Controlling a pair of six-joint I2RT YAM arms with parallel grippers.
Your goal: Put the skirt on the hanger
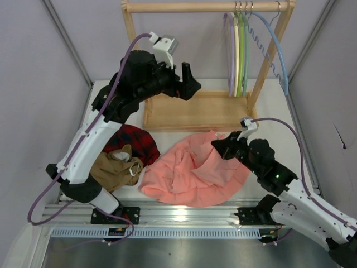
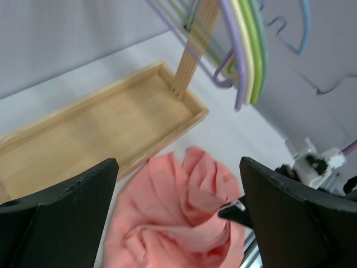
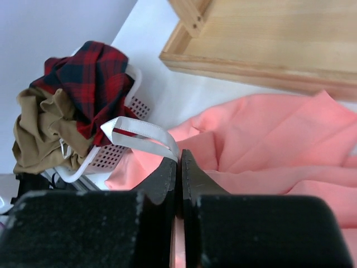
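Observation:
The salmon-pink skirt (image 1: 189, 173) lies crumpled on the table in front of the wooden tray; it also shows in the left wrist view (image 2: 178, 212) and the right wrist view (image 3: 268, 139). My right gripper (image 1: 218, 146) (image 3: 179, 153) is shut on the skirt's upper edge, with a white ribbon loop (image 3: 139, 131) sticking out of the jaws. The lilac hanger (image 1: 230, 50) (image 2: 237, 61) hangs on the rail at the left of the hanger group. My left gripper (image 1: 187, 81) (image 2: 178, 167) is open and empty, high above the tray and left of the hangers.
A wooden rack with a rail (image 1: 206, 6) and a tray base (image 1: 189, 111) stands at the back. Cream, green and light blue (image 1: 281, 56) hangers hang beside the lilac one. A white basket (image 3: 111, 156) at the left holds plaid (image 1: 136, 142) and tan (image 1: 114, 167) garments.

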